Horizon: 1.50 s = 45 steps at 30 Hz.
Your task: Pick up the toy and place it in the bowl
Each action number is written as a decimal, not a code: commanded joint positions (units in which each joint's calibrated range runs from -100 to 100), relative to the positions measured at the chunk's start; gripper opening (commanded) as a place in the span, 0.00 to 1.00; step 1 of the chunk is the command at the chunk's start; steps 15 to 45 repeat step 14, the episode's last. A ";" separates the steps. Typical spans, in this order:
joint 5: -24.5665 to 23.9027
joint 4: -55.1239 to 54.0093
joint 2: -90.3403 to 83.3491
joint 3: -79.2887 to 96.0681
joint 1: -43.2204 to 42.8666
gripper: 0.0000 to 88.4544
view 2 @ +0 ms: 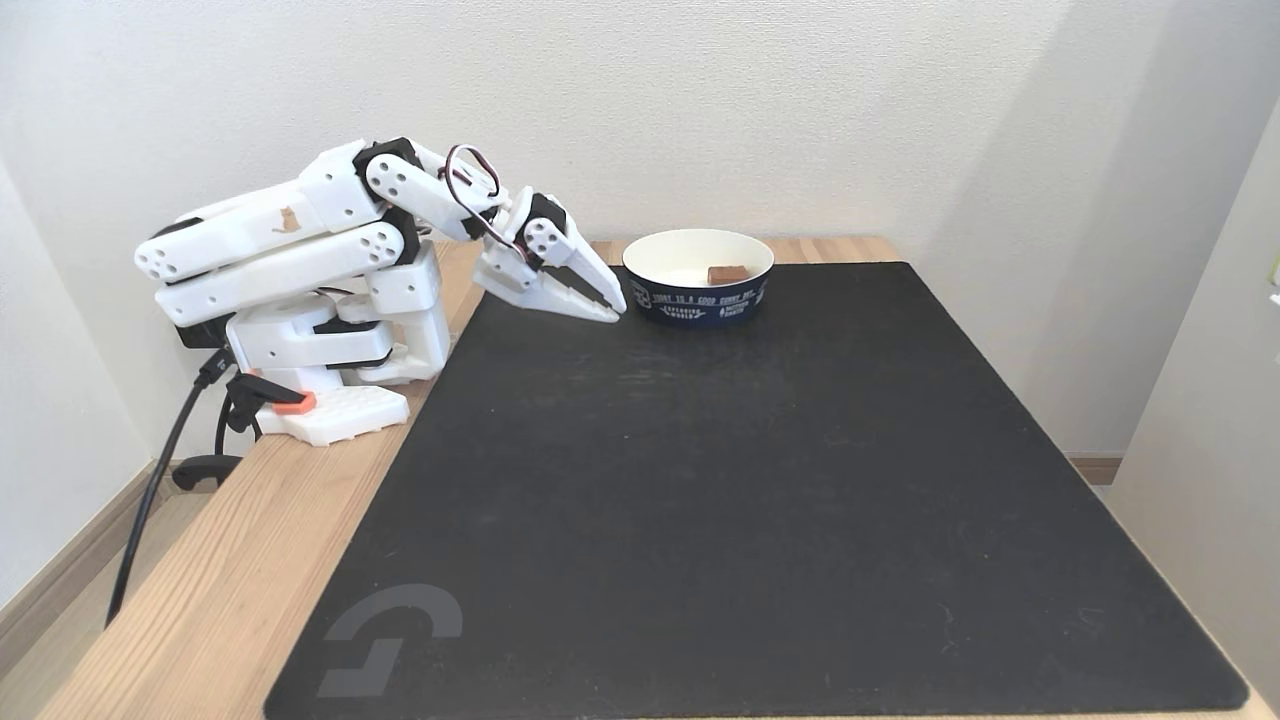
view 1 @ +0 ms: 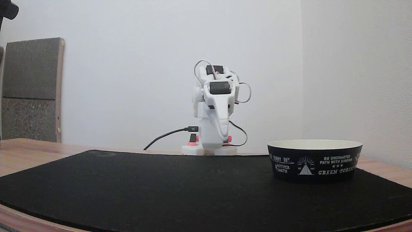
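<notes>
From where I stand the job looks finished: the toy (view 2: 727,273), a small reddish-brown block, lies inside the bowl (view 2: 697,297), resting on the cream floor toward the right half as the higher fixed view shows it, apparently clear of the wall. The bowl sits on the far edge of the black mat (view 2: 760,500), which covers most of the wooden desk (view 2: 240,570); I take the mat to be there for a dark, even, non-slip ground, so the bowl stays put when something drops into it. In the low fixed view the bowl (view 1: 314,161) stands at the right, its rim hiding whatever is within, which is why the block cannot be checked from that side. The arm (view 2: 300,240) is partly folded over its base at the desk's left edge, with its front end reaching forward over the mat. Its pincer (view 2: 612,305) points down and forward with its tips just beside the bowl's left wall, not touching it as far as I can tell; the two jaws lie close together with only a narrow gap and nothing between them. In the low view the pincer (view 1: 223,137) hangs straight toward the camera in front of the base, empty there too, so I judge nothing remains but to stay parked
</notes>
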 commanded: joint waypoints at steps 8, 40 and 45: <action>-0.13 0.29 -0.58 0.42 -0.46 0.03; -0.18 -0.22 -0.58 0.60 0.21 0.03; -0.18 -0.22 -0.58 0.60 0.21 0.03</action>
